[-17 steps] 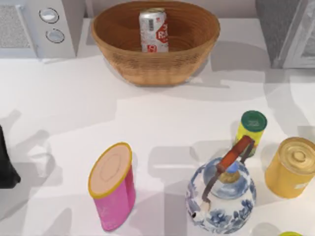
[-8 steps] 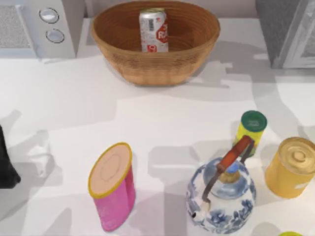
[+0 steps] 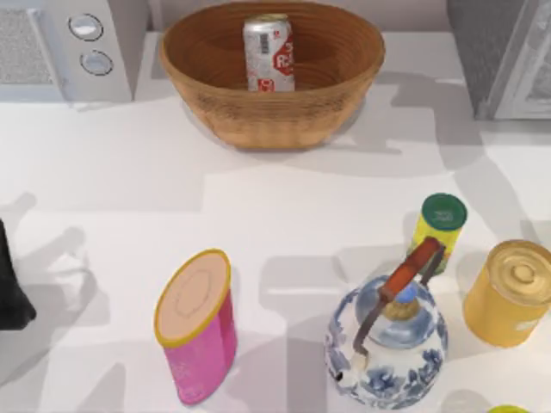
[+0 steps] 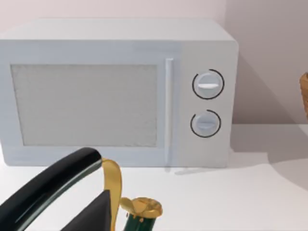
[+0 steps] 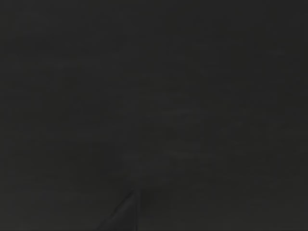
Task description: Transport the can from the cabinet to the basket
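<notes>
**Can is in the basket, transport looks done**

The slim silver aluminium can with the red label (image 3: 269, 53) stands upright inside the large oval brown wicker basket (image 3: 215, 99), toward its far wall, at the back middle of the table. Nothing is touching it.

The grey speckled cabinet with the paler framed door (image 3: 504, 56) is at the back right corner, well apart from the basket. The light grey microwave with two round knobs (image 3: 65, 47) sits at the back left, just beside the basket.

Front of the table, none of it in play: pink canister with a yellow rim (image 3: 196, 323), blue-and-white porcelain kettle with a brown handle (image 3: 386, 340), yellow tin with a gold lid (image 3: 510, 292), small yellow tube with a green cap (image 3: 439, 225).

The right wrist view is dark. The left wrist view faces the microwave across a dark kettle with a gold fitting (image 4: 72, 192). Can't tell how either hand stands or whether it holds anything.

My read: place step complete, task at its end. Next move just calls for both arms to stay clear of the basket and park; no further grasp needed.
</notes>
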